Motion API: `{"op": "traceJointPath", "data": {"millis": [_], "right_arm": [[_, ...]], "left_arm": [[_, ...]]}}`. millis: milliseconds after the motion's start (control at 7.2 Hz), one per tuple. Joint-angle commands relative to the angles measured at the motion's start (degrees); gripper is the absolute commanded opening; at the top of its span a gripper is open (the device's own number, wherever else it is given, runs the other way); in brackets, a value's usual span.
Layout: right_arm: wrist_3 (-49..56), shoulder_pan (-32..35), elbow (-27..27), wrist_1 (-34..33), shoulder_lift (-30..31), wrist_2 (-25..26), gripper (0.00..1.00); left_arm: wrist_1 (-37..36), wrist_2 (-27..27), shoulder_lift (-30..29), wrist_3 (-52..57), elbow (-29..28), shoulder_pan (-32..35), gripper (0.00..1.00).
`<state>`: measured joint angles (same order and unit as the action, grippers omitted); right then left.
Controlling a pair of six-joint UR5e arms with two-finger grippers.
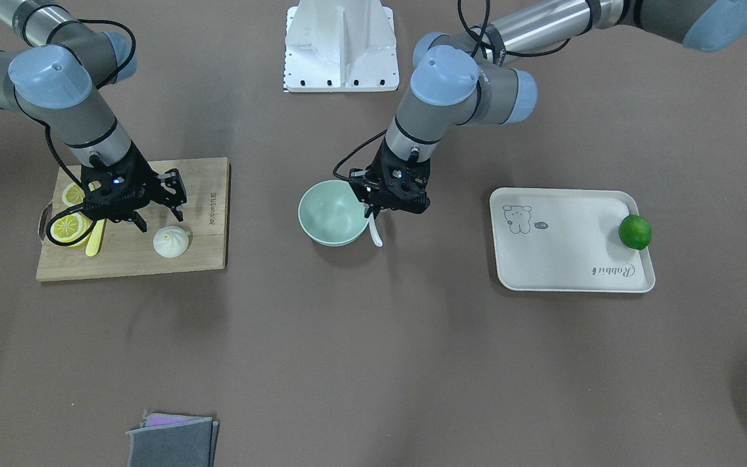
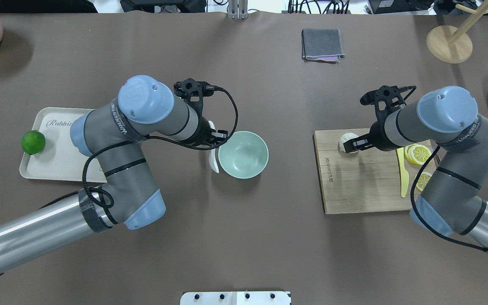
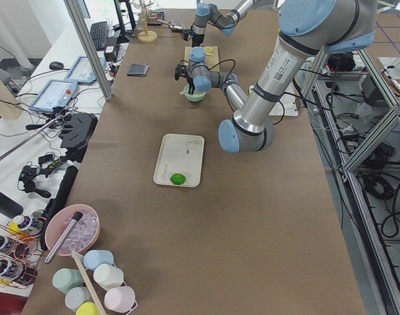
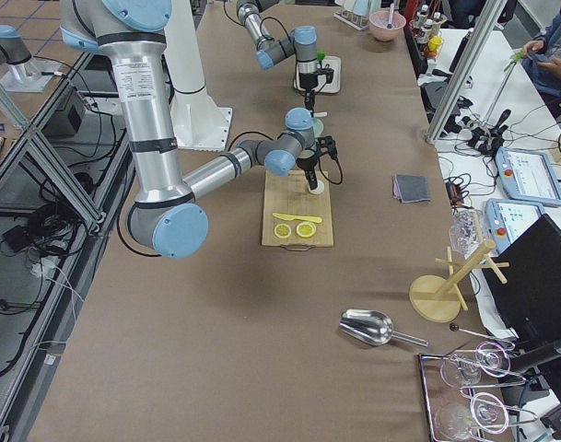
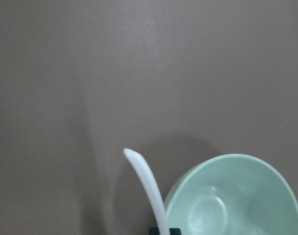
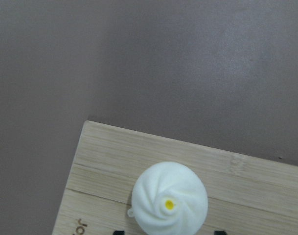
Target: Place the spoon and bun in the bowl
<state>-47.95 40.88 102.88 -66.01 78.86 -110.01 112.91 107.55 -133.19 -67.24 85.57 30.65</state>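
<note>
Brown worktop, halfway between its ends: left pincer (image 1: 377, 204) grips the spoon (image 1: 374, 232), which hangs just beside the bowl (image 1: 321, 217). Near the right end, right pincer (image 1: 162, 222) is spread wide over the bun (image 1: 171, 241).

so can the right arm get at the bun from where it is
Probably yes: the right gripper hangs open over the bun on the cutting board, and nothing covers the bun.

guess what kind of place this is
Most likely a robotics lab: a left arm and right arm work over a long table, with aluminium framing and a teach pendant alongside.
</note>
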Motion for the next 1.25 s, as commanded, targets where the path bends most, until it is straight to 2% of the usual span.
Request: {"op": "traceJointPath", "data": {"millis": [0,139,278,417,556,694,833,1111], "right_arm": [[-0.21,-0.19,-0.22,0.0,-0.11,1.28,0.68],[-0.38,-0.19,-0.4,0.0,-0.72,1.38,0.68],[-0.39,-0.19,-1.27,0.0,-1.42,2.16,0.68],[-0.39,-0.28,-1.63,0.0,-1.6,2.95,0.68],[-0.39,-0.28,-1.54,0.0,-1.51,2.96,0.67],[-0.39,-0.37,-1.63,0.0,-1.51,2.96,0.48],[-0.39,-0.54,-1.63,0.0,-1.34,2.87,0.23],[-0.39,-0.98,-1.46,0.0,-1.25,2.44,0.02]], "left_arm": [[0.12,-0.67,-2.68,-0.87,-2.58,-0.85,0.0],[0.47,-0.67,-3.21,-0.62,-2.95,-0.77,0.01],[0.39,-0.67,-3.13,-0.44,-2.95,-0.77,0.51],[0.47,-0.67,-3.21,-0.44,-3.04,-0.68,0.55],[0.47,-1.54,-3.21,-0.7,-2.95,-0.68,0.86],[0.56,-3.73,-3.13,-0.96,-2.86,-0.68,0.96],[0.65,-3.75,-3.04,-0.96,-2.69,-0.5,0.96],[0.65,-3.84,-2.51,-1.05,-1.63,0.37,0.96]]}}
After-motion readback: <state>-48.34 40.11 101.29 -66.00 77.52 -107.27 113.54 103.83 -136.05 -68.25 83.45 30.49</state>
